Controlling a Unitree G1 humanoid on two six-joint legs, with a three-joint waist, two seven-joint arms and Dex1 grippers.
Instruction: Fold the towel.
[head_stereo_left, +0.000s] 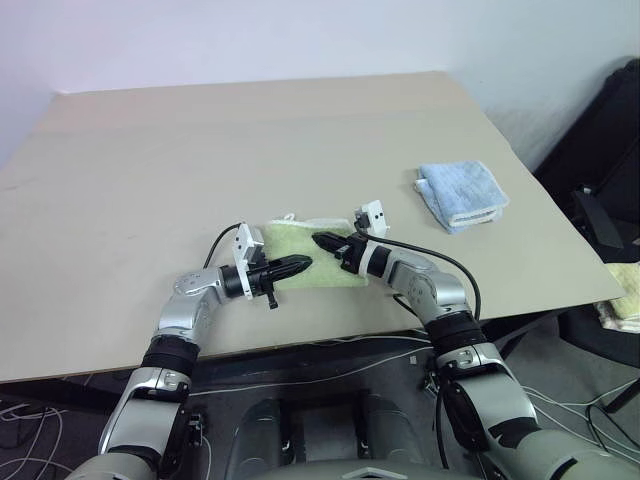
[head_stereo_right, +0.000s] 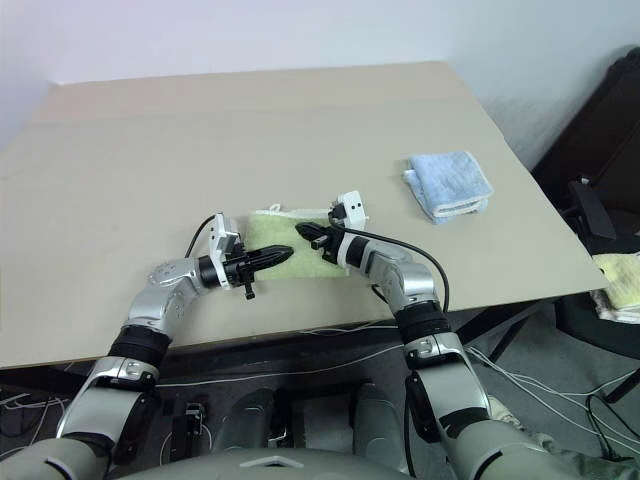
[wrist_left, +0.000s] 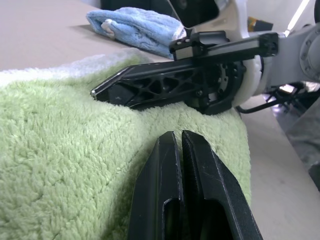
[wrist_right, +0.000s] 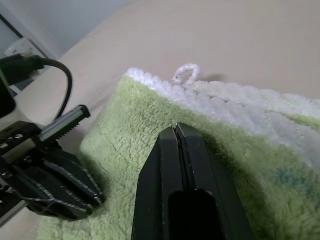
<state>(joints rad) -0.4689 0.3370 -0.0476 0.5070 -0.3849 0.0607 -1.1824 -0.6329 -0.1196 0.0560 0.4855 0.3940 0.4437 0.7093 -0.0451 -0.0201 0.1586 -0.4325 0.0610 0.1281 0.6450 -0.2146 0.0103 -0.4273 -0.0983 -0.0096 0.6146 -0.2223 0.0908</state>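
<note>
The lime-green towel (head_stereo_left: 285, 240) lies folded into a small thick pad near the table's front edge. Its white trim (wrist_right: 240, 100) and small white loop (wrist_right: 185, 74) are on its far side. My left gripper (head_stereo_left: 300, 264) comes in level from the left and is shut with no cloth between its fingers (wrist_left: 170, 165), its tip over the towel's front part. My right gripper (head_stereo_left: 322, 241) reaches in from the right, also shut and empty, its tip (wrist_right: 176, 131) over the towel's middle. The two tips point at each other, a short gap apart.
A smaller folded light blue towel (head_stereo_left: 462, 194) lies on the table to the right. The tan table (head_stereo_left: 200, 150) stretches away to the left and back. Off its right edge are a black chair (head_stereo_left: 610, 150) and a yellowish cloth (head_stereo_left: 625, 295).
</note>
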